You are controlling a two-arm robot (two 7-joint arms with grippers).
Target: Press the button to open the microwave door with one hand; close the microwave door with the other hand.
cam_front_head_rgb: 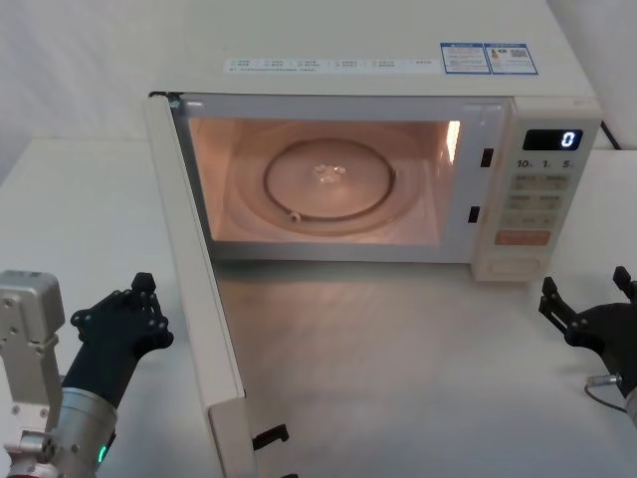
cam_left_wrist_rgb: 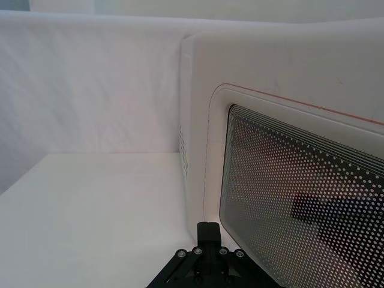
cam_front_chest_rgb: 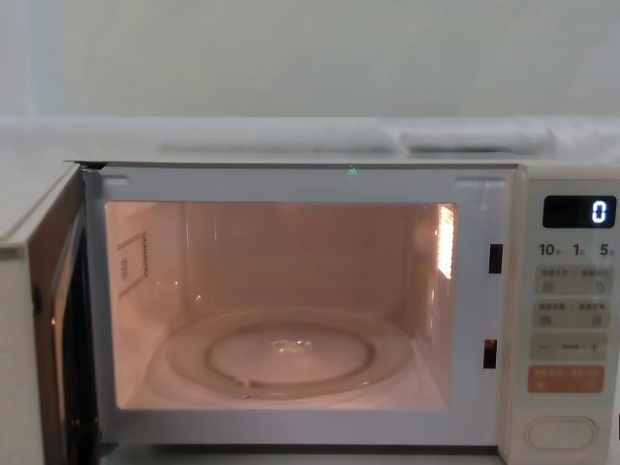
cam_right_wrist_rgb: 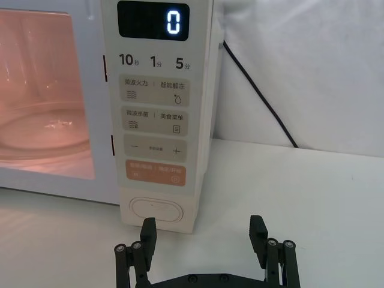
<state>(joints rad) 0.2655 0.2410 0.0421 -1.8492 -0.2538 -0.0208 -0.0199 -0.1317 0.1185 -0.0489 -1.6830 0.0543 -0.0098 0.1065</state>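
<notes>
Hanging low on the left over the white table [cam_front_head_rgb: 418,358]: left gripper [cam_front_head_rgb: 142,284], fingers pressed tight together, close to the outer face of the door but not touching it.

Next to it, swung wide open toward the front on its left hinge: microwave door [cam_front_head_rgb: 194,299], dotted dark window [cam_left_wrist_rgb: 288,198] facing the left gripper, two black hooks [cam_front_head_rgb: 271,435] poking out at its free edge.

Glowing warm and pink inside the microwave [cam_front_head_rgb: 398,40]: round glass plate [cam_front_head_rgb: 328,179] lying flat on the floor of the box.

Stuck on top of the box: a row of small labels and two blue-edged stickers [cam_front_head_rgb: 503,58], writing too small to read.

On the narrow panel at the right: black screen [cam_right_wrist_rgb: 153,21] showing "0", then "10", "1" and "5" under it, then small cream keys with tiny writing, then an orange key [cam_right_wrist_rgb: 155,174].

At the very bottom of that panel: big plain cream button [cam_right_wrist_rgb: 157,210].

Waiting off to the right of the button, not touching it: right gripper [cam_right_wrist_rgb: 203,228], fingers spread wide, holding nothing.

Running down the wall behind the box on the right: thin black cable [cam_right_wrist_rgb: 258,90].
</notes>
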